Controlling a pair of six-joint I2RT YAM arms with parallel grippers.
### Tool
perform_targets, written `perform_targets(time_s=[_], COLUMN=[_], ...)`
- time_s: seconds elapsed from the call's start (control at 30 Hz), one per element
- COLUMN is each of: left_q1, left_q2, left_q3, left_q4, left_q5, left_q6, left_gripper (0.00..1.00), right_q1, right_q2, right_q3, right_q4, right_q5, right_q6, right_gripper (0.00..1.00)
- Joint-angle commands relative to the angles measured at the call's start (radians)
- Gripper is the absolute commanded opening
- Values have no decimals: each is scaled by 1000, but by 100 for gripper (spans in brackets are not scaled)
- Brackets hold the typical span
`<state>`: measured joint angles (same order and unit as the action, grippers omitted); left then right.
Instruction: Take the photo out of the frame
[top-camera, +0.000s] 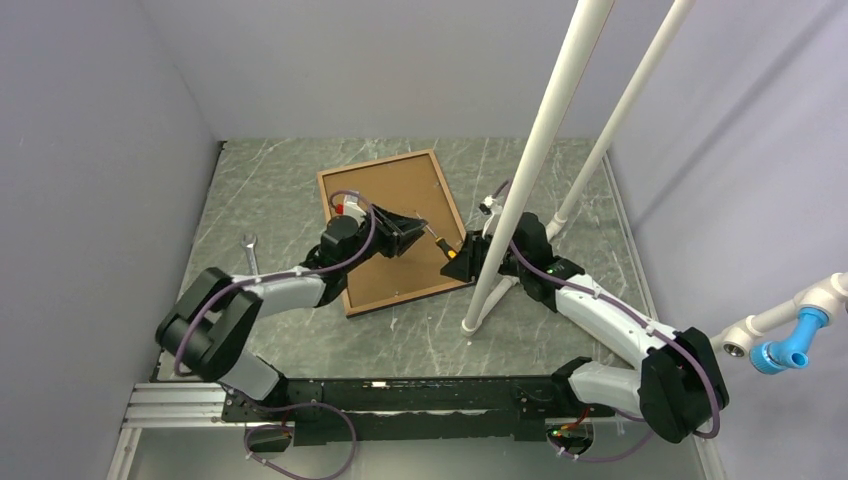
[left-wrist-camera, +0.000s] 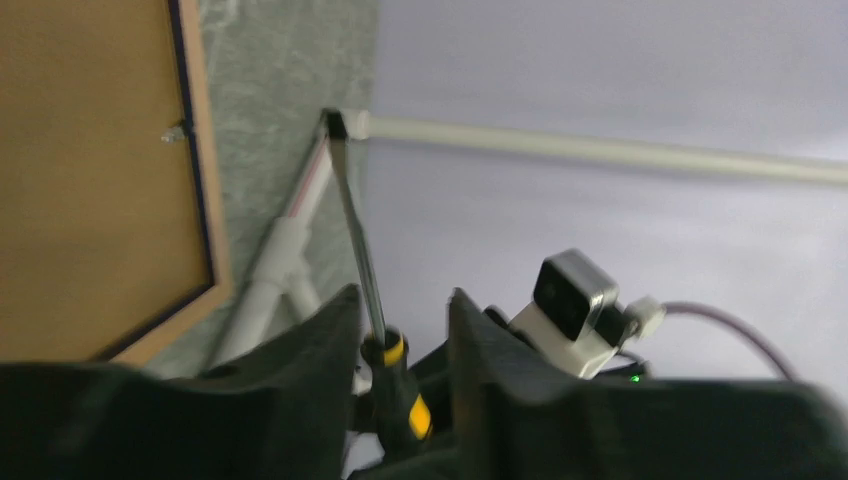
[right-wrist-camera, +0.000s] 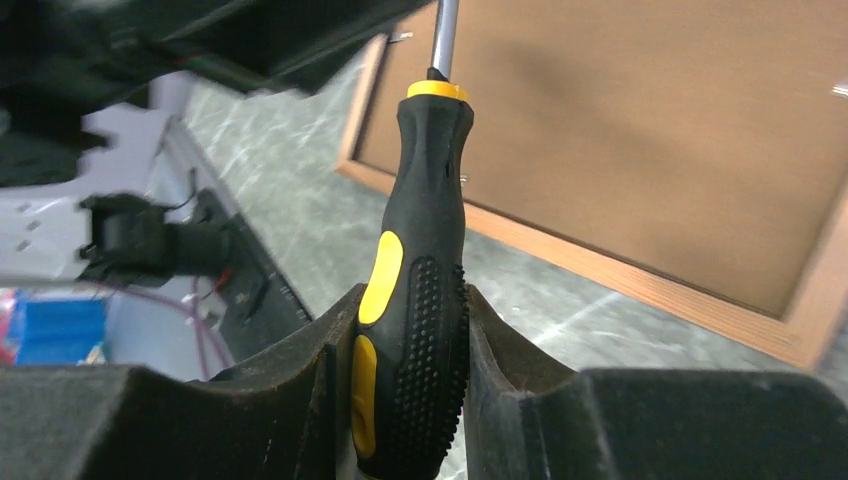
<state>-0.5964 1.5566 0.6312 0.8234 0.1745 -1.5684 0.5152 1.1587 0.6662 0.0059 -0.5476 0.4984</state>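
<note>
Fingers (right-wrist-camera: 300, 385) of the right gripper (right-wrist-camera: 408, 300) clamp the screwdriver (right-wrist-camera: 418, 230) handle; the left gripper (left-wrist-camera: 400, 310) has its fingers apart either side of the shaft. The frame (top-camera: 392, 180) lies (brown back up) mid-table (top-camera: 270, 190), below both.

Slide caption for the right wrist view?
Right pincer clamps the handle of the black-and-yellow screwdriver; frame lies brown back up on the table.

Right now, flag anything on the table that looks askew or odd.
The frame lies face down, brown back up, skewed on the table. The right end effector clamps a screwdriver over it. Nothing looks spilled or damaged.
</note>
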Motion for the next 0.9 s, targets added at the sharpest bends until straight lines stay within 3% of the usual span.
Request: perform_targets(time_s=[0.0, 0.1, 0.23, 0.37, 0.63, 0.87], left_q1=[22, 64, 122, 156, 191, 193], left_q2=[-161, -271, -405, -493, -513, -399], left_q3=[58, 80, 121, 109, -8, -8], left_q4=[-279, -565, -907, -1101, -1085, -1067], left_q5=[60, 30, -60, -133, -98, -89], left_q6=[214, 415, 667, 857, 922, 935], left_gripper=[47, 66, 69, 71, 71, 71], right_q1=[-18, -18, -18, -18, -18, -18], right_q2=[-21, -12, -1, 9, 53, 86], right_q3=[39, 63, 89, 112, 151, 162], right_q4=[-114, -197, -308, -401, -504, -522], right_q5=[188, 237, 287, 338, 377, 422], right_q6=[-27, -40, -75, -97, -120, -131], right_gripper=[0, 0, 0, 0, 0, 0])
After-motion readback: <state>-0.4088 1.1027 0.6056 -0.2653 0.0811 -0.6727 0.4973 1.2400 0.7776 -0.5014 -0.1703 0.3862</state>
